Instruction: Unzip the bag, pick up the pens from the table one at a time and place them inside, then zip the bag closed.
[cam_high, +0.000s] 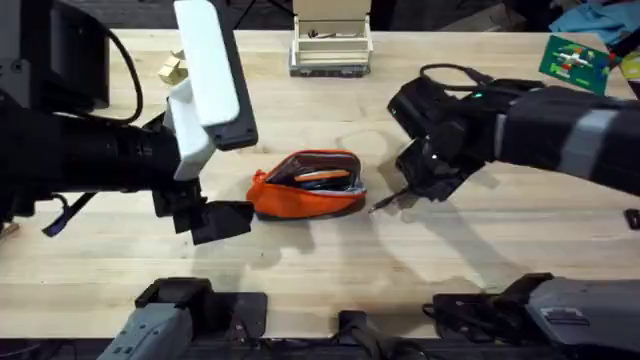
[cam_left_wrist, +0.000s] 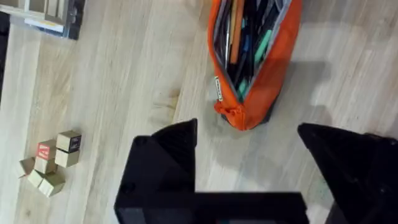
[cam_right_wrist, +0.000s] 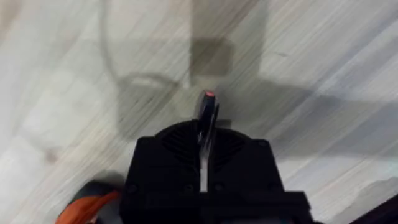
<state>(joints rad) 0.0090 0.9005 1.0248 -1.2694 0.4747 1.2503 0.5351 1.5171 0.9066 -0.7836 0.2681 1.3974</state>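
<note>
The orange bag (cam_high: 308, 185) lies unzipped mid-table, with pens and coloured sticks showing in its mouth (cam_left_wrist: 249, 37). My left gripper (cam_high: 215, 220) hovers just to its left end, open, with nothing between its black fingers (cam_left_wrist: 168, 155); the bag's end (cam_left_wrist: 239, 115) sits just beyond them. My right gripper (cam_high: 405, 192) is to the right of the bag, shut on a slim black pen (cam_high: 385, 204) that pokes out toward the bag. In the right wrist view the pen (cam_right_wrist: 207, 109) stands out from the closed gripper (cam_right_wrist: 205, 134), and the bag's orange edge (cam_right_wrist: 87, 199) shows beside it.
Small wooden blocks (cam_high: 172, 68) lie at the back left, also in the left wrist view (cam_left_wrist: 50, 165). A white box (cam_high: 331, 45) stands at the back centre. A green package (cam_high: 575, 60) sits at the back right. Bare wooden table (cam_high: 330, 270) lies in front of the bag.
</note>
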